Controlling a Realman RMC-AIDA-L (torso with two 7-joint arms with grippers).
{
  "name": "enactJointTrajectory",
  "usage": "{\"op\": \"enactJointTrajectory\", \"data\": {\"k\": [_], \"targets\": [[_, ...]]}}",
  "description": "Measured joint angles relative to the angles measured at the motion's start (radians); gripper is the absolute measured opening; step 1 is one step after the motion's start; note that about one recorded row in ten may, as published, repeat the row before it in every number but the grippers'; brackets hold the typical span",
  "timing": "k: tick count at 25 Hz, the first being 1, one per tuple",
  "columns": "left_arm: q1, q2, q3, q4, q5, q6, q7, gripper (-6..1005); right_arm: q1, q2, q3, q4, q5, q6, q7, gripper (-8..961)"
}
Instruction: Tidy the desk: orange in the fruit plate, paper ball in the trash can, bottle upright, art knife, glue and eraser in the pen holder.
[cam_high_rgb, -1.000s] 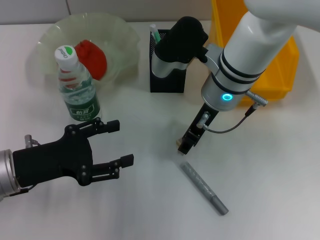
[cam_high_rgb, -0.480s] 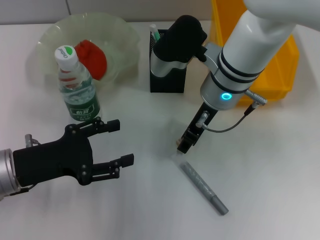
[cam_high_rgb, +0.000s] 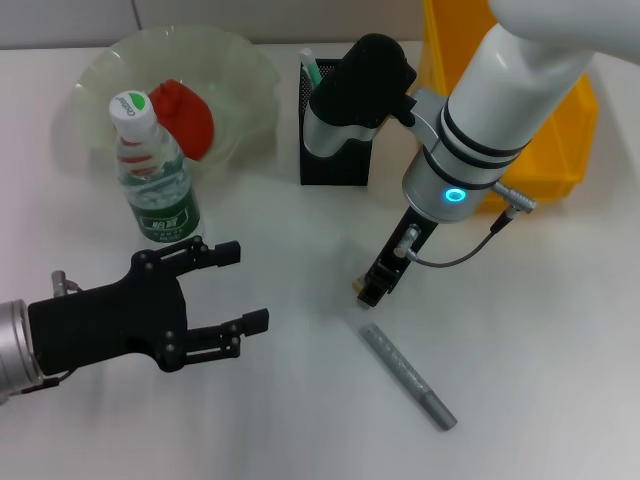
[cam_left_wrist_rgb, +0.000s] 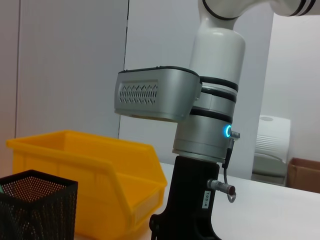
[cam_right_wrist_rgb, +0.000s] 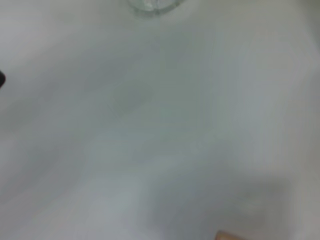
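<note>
My right gripper (cam_high_rgb: 370, 292) hangs over the table's middle, its narrow fingers closed on the tiny beige eraser (cam_high_rgb: 358, 286); a beige sliver of the eraser (cam_right_wrist_rgb: 227, 235) also edges the right wrist view. Just in front of it lies the grey glue (cam_high_rgb: 406, 376), flat on the table. The mint-green art knife (cam_high_rgb: 311, 69) stands in the black mesh pen holder (cam_high_rgb: 333, 150). The orange (cam_high_rgb: 183, 115) rests in the pale-green fruit plate (cam_high_rgb: 245, 70). In front of the plate the bottle (cam_high_rgb: 155, 180) stands upright. My left gripper (cam_high_rgb: 240, 288) is open at the front left. The paper ball is out of view.
The yellow trash can (cam_high_rgb: 560, 140) stands at the back right, behind my right arm. From the left wrist view I see the trash can (cam_left_wrist_rgb: 75, 170) and the pen holder (cam_left_wrist_rgb: 35, 200) beside my right arm's housing (cam_left_wrist_rgb: 155, 95).
My right gripper stayed in place; the beige eraser still shows at its tip. The left arm has not moved.
</note>
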Motion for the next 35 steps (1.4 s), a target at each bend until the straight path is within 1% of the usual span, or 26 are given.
{"op": "enactJointTrajectory", "data": {"k": [3, 13, 30, 32, 35], "targets": [[-0.001, 0.000, 0.000, -0.002, 0.000, 0.000, 0.000, 819, 0.000, 0.000, 0.000, -0.001, 0.000, 0.000, 0.000, 458], [-0.001, 0.000, 0.000, -0.002, 0.000, 0.000, 0.000, 819, 0.000, 0.000, 0.000, -0.003, 0.000, -0.008, -0.002, 463], [-0.001, 0.000, 0.000, -0.002, 0.000, 0.000, 0.000, 819, -0.001, 0.000, 0.002, -0.011, 0.000, -0.006, -0.002, 427], [-0.001, 0.000, 0.000, -0.002, 0.000, 0.000, 0.000, 819, -0.006, 0.000, 0.003, -0.020, 0.000, -0.006, -0.002, 425], [-0.001, 0.000, -0.001, -0.002, 0.000, 0.000, 0.000, 819, -0.032, 0.000, 0.008, -0.056, 0.000, -0.008, -0.001, 423]]}}
